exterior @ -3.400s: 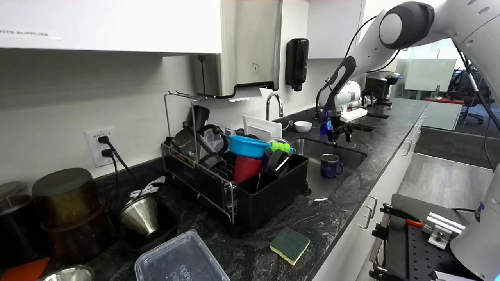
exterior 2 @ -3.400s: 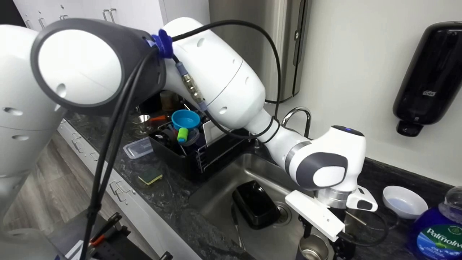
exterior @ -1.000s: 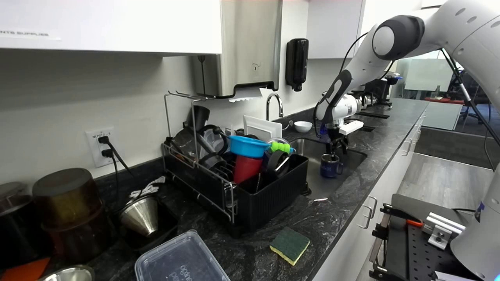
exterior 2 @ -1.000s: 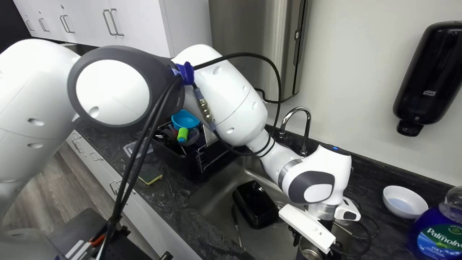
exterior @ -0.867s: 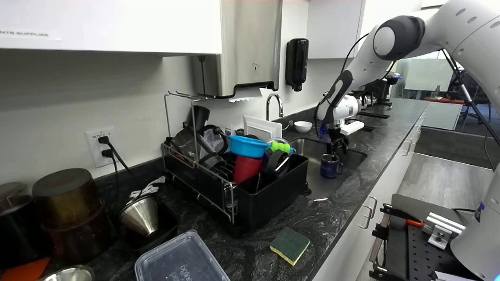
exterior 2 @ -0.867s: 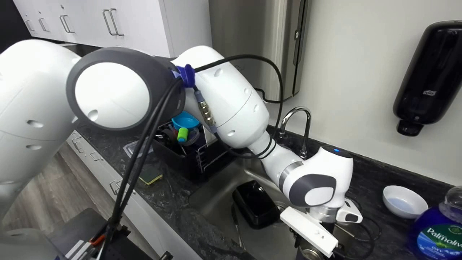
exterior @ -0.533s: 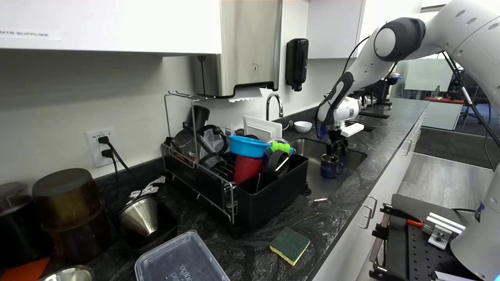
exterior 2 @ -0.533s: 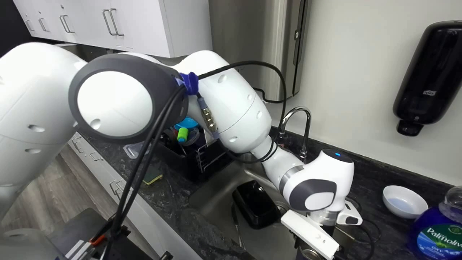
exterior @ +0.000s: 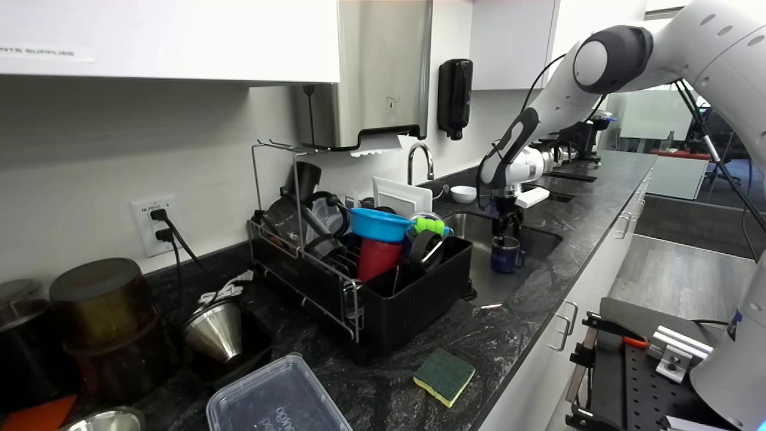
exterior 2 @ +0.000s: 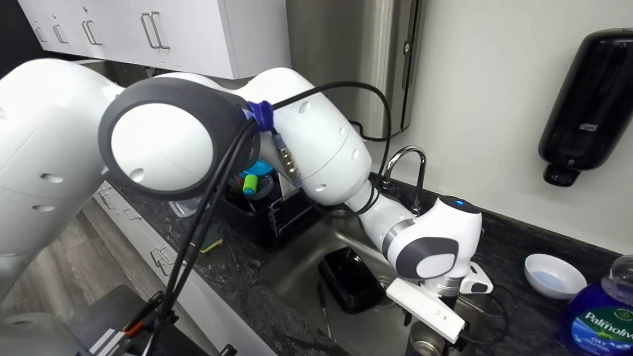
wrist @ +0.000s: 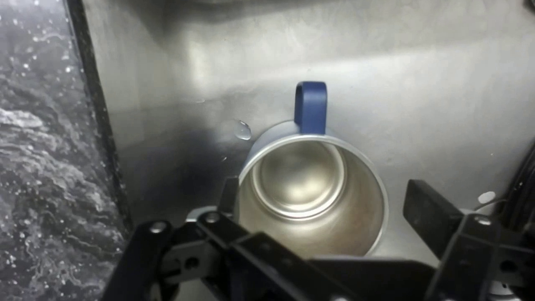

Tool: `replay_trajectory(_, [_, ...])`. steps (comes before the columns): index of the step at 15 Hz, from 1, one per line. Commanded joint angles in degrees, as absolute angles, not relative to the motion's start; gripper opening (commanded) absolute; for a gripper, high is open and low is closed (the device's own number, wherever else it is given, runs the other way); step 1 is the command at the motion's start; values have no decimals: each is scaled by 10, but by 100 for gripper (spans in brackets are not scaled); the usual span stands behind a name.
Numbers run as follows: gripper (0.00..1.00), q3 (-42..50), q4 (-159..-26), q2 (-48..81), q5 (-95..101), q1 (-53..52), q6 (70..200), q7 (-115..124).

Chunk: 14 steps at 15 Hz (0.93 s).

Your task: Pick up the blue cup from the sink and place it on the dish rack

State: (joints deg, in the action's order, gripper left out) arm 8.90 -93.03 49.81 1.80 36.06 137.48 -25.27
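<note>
A blue cup (wrist: 307,184) stands upright in the sink (wrist: 439,100), near the edge farther from the rack (exterior: 416,299), its handle (wrist: 312,106) clear of the jaws' path. Over its rim hangs the gripper (wrist: 322,193), jaws wide apart, the cup between them but closer to the jaw on the wrist view's left; contact there is unclear.

The cup (wrist: 311,184) stands in the sink (exterior: 492,287), apparently toward the end away from the dish rack (exterior: 413,305) on the counter (exterior: 497,341).
</note>
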Motion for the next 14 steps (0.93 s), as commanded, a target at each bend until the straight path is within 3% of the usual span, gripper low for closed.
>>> replay_trajectory(1, [100, 70, -924, 494, 6, 381, 1381, -282])
replay_trajectory(14, [100, 62, -898, 503, 9, 418, 1385, -317])
